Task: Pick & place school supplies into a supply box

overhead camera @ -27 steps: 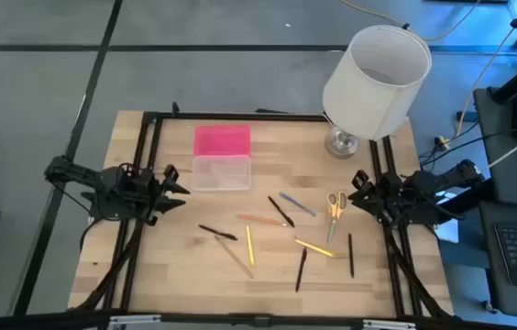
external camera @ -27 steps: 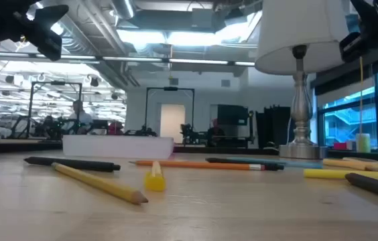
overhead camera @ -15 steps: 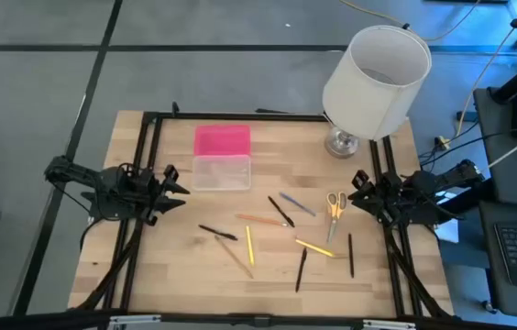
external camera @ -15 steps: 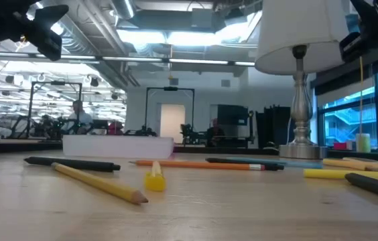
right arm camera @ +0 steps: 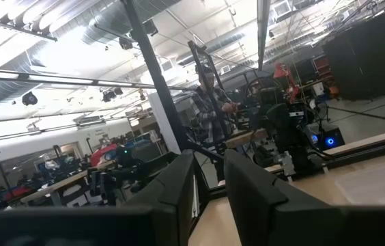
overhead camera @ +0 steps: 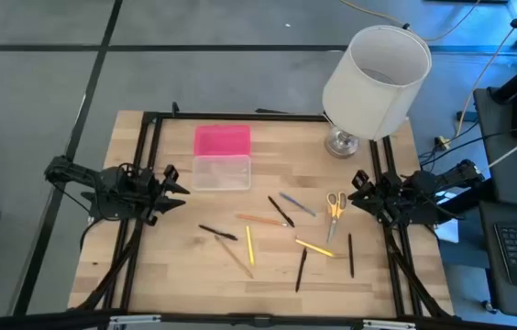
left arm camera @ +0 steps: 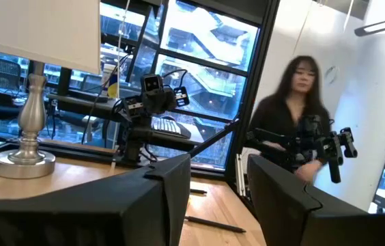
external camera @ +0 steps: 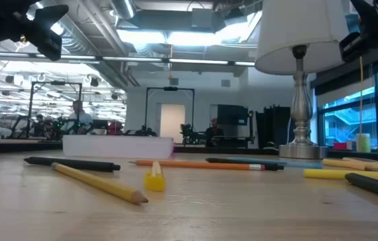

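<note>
Waiting empty, left claw (overhead camera: pixel 172 190) parted, right claw (overhead camera: pixel 357 193) narrower; pens (overhead camera: pixel 281 212) and scissors (overhead camera: pixel 335 205) lie between them on the desk (overhead camera: pixel 176 266); supply box (overhead camera: pixel 222 171) beside left claw, open, nothing packed

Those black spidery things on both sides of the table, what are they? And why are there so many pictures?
They are two robot arms. The left gripper and right gripper wait above the table edges, fingers a little apart, holding nothing. One camera looks straight down, one sits at table height, and one rides on each wrist. On the table lie pens and pencils, yellow-handled scissors, a supply box with its pink lid open, and a white lamp.
</note>
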### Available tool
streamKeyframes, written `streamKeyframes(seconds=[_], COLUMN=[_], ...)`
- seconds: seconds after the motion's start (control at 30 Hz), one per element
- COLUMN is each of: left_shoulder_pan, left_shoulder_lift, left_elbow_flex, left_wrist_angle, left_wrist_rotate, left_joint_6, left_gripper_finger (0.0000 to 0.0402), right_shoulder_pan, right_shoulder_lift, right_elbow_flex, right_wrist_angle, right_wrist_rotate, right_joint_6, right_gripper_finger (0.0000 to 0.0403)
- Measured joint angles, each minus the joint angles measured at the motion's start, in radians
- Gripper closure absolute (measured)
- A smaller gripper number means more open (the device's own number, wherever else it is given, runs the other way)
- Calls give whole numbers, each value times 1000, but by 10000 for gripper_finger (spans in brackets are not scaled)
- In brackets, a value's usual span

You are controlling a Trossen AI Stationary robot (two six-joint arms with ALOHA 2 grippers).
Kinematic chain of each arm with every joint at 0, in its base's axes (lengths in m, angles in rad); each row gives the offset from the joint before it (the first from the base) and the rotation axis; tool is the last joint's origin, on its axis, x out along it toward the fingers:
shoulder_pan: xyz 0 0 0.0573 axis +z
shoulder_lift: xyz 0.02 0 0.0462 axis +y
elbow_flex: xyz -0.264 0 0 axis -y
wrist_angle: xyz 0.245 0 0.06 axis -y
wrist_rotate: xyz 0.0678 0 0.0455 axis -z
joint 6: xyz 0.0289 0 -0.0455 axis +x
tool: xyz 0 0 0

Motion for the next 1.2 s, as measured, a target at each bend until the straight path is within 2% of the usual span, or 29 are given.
streamKeyframes(seconds=[1.2], left_shoulder_pan=[0], left_shoulder_lift=[0], left_elbow_flex=[0], left_wrist_angle=[0], left_wrist_rotate=[0], left_joint_6=[0], left_gripper_finger=[262], right_shoulder_pan=[0], right_shoulder_lift=[0], right_elbow_flex=[0], right_wrist_angle=[0], right_wrist_rotate=[17], right_joint_6=[-1], right_gripper_finger=[315])
